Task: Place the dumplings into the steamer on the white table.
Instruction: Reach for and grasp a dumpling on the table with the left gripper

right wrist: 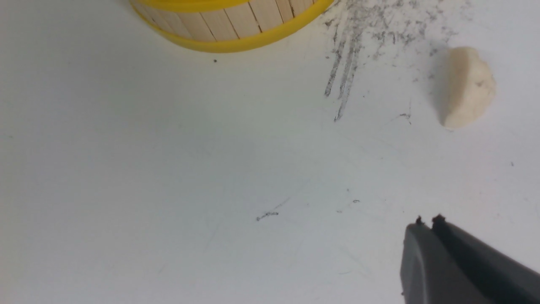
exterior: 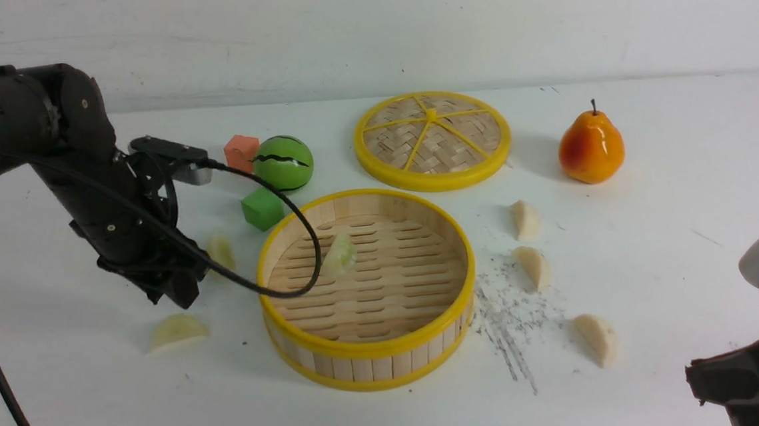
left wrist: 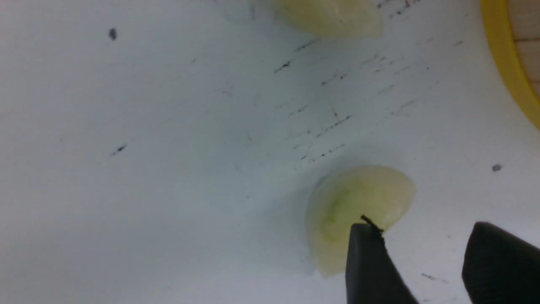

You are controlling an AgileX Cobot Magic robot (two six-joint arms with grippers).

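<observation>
Hovering low with jaws spread and empty, the left gripper (left wrist: 422,230) hangs over a pale green dumpling (left wrist: 358,202) on the white table (left wrist: 168,169); whether a fingertip touches it cannot be told. The right gripper (right wrist: 426,221) is closed on nothing. One greenish dumpling (exterior: 340,256) lies inside the steamer (exterior: 370,364), and three cream dumplings (exterior: 533,266) lie on the table to its right.

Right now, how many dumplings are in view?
6. One greenish dumpling lies inside the steamer; two greenish ones on the white table left of it; three cream ones right of it. None seems hidden.
</observation>
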